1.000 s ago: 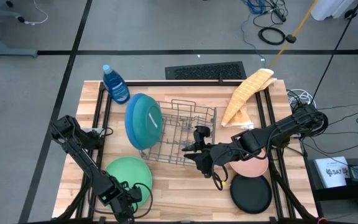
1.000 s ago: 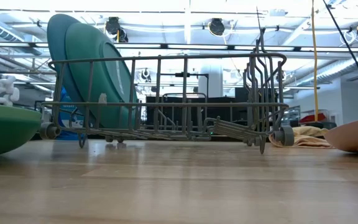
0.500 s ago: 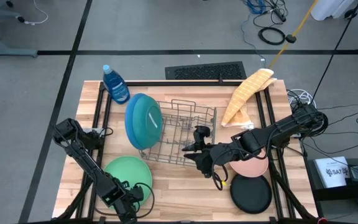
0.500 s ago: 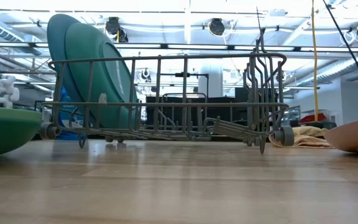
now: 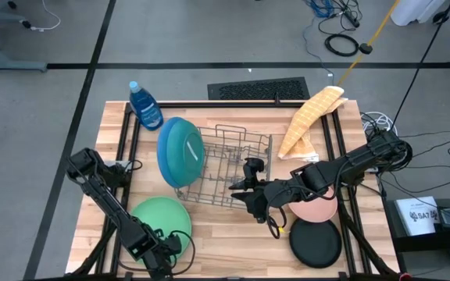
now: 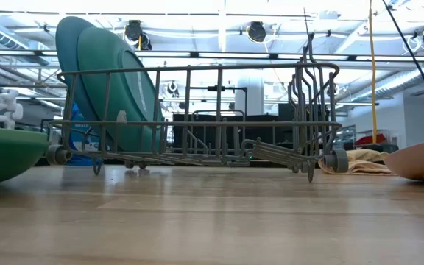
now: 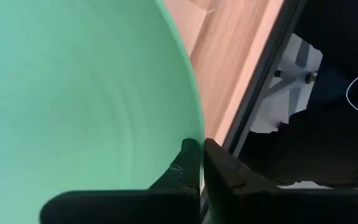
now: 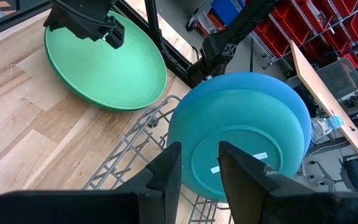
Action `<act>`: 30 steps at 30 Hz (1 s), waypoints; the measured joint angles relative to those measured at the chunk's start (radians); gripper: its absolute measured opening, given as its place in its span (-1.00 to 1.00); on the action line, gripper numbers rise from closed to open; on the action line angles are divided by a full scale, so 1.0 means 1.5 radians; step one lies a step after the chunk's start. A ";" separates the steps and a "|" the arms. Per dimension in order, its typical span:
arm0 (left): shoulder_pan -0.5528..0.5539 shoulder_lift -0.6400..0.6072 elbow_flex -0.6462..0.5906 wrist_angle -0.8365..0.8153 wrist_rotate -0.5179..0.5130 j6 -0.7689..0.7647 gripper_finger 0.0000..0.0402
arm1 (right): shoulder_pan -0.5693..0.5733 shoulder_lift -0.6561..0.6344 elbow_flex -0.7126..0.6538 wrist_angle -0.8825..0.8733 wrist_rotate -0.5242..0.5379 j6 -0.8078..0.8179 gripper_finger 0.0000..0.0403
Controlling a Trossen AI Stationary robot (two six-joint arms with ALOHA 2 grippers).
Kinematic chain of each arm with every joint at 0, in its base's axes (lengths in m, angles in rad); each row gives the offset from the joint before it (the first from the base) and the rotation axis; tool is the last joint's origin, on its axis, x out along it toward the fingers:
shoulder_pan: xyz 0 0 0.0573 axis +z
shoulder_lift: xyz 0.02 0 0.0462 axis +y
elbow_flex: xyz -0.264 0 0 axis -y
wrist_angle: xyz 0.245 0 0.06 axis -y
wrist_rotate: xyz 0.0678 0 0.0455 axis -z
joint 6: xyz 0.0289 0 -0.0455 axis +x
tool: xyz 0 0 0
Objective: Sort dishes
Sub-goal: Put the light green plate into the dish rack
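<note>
The green plate [image 5: 161,221] rests on the table near the front left, and my left gripper [image 5: 161,254] is shut on its near rim. The teal plate [image 5: 184,152] and the blue plate [image 8: 278,93] behind it stand on edge in the left end of the wire rack [image 5: 233,164]. The pink plate [image 5: 316,208] and the black plate [image 5: 316,243] lie on the table at the right. My right gripper [image 5: 244,195] hovers open by the rack's near right corner, holding nothing. My left gripper pinches the green plate's near rim [image 7: 194,127] between its two fingers, one on the plate's inner face and one on the outside. The fingers come from the table's near edge. The plate's underside [image 6: 6,169] rests on the table.
A blue soap bottle [image 5: 144,105] stands at the far left corner, and a yellow cloth [image 5: 311,117] lies at the far right. The right arm reaches over the pink plate. Bare wood lies between the green plate and the black plate.
</note>
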State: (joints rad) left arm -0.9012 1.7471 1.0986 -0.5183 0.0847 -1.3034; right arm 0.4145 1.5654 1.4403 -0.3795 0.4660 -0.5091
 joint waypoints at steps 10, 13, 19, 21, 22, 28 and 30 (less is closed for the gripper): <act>0.000 -0.010 0.067 -0.079 0.000 0.008 -1.00 | 0.000 0.000 0.000 0.000 0.000 0.000 -0.50; 0.000 -0.010 0.090 -0.099 -0.009 0.022 -1.00 | 0.000 0.000 0.000 0.000 0.000 0.000 -0.50; 0.000 -0.011 0.137 -0.138 -0.063 0.051 -1.00 | 0.000 0.000 0.000 0.000 -0.003 0.004 -0.50; 0.000 -0.011 0.145 -0.137 -0.085 0.061 -1.00 | 0.000 0.000 0.000 0.000 -0.027 0.012 -0.50; 0.000 -0.011 0.148 -0.137 -0.097 0.065 -1.00 | 0.000 0.000 0.000 0.000 -0.043 0.016 -0.50; 0.001 -0.011 0.156 -0.136 -0.113 0.075 -1.00 | 0.000 0.050 0.001 0.008 -0.146 0.017 -0.49; 0.002 -0.011 0.156 -0.135 -0.114 0.075 -1.00 | 0.001 0.079 0.001 0.014 -0.164 0.014 -0.46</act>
State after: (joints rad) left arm -0.8989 1.7302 1.3327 -0.7215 -0.0856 -1.1903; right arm 0.4155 1.6833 1.4411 -0.3588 0.2205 -0.4883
